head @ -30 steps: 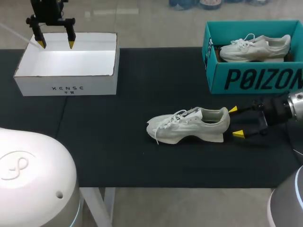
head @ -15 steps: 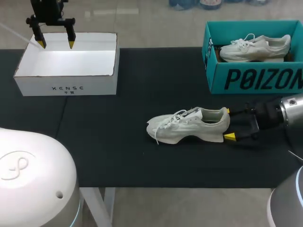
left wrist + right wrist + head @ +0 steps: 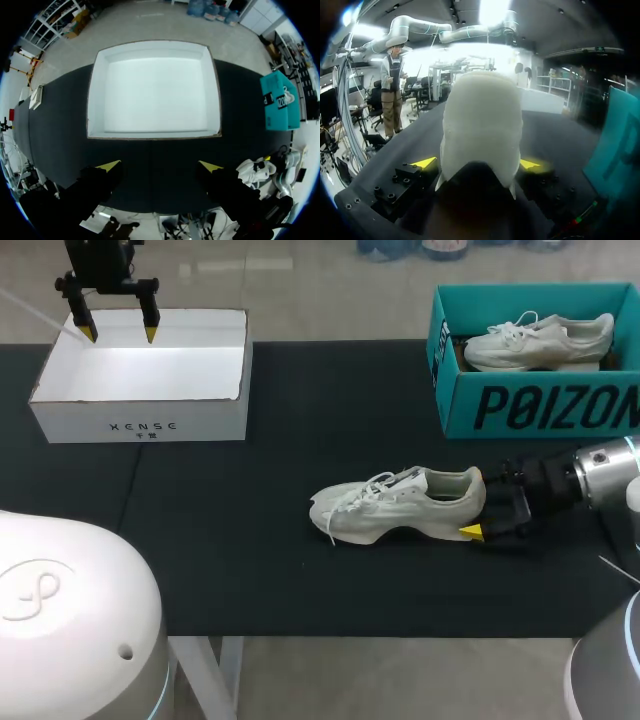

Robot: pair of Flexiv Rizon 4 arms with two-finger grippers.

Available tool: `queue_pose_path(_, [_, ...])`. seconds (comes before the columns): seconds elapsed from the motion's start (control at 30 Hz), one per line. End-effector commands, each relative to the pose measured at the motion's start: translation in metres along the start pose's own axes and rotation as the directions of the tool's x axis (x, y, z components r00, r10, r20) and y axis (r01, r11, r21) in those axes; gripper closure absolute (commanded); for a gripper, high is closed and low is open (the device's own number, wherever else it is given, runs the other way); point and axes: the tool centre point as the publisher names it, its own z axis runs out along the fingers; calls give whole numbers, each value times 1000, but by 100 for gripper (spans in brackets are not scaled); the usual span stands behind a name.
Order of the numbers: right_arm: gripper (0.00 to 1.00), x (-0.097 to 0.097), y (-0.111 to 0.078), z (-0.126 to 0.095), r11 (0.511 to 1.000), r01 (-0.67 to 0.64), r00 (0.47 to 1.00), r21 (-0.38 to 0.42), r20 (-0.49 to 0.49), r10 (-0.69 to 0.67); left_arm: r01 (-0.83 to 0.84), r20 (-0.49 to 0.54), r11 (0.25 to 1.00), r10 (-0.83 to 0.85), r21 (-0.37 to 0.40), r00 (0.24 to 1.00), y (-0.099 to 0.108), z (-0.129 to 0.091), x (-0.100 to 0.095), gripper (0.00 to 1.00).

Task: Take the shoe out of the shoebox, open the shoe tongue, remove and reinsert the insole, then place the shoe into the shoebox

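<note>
White shoe lies on its sole on the black table, toe to 9 o'clock, heel to 3. Right gripper sits at the shoe's 3 o'clock, fingers spread and straddling the heel, one per side; can't confirm contact. Teal shoebox is at the shoe's 1 o'clock, with a second white shoe inside. White box is at the table's 10 o'clock. Left gripper hangs over its 11 o'clock rim, fingers apart.
</note>
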Motion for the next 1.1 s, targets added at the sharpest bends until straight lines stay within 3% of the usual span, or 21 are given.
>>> queue_pose_path(0.03, [0, 0, -2, 3, 1000, -3, 1000, 1, 1, 3, 0, 1, 1000, 0, 0, 1000, 1, 0, 0, 0])
queue_pose_path(0.2, [0, 1, -2, 7, 1000, -2, 1000, 4, -10, 3, 0, 1, 1000, 0, 0, 1000, 1, 0, 0, 0])
queue_pose_path(0.23, [16, 1, -2, 7, 1000, -4, 1000, 3, -10, 4, 0, 1, 1000, 0, 0, 1000, 1, 0, 0, 0])
queue_pose_path(0.27, [64, 1, -1, 8, 1000, -7, 1000, 6, -10, 7, 0, 1, 1000, 0, 0, 1000, 1, 0, 0, 0])
queue_pose_path(0.3, [100, 1, -1, 8, 1000, -9, 1000, 11, -13, 9, 0, 1, 1000, 0, 0, 1000, 1, 0, 0, 0])
queue_pose_path(1.1, [100, 2, -1, 9, 1000, -9, 1000, 9, -15, 9, 0, 1, 1000, 0, 0, 1000, 1, 0, 0, 0])
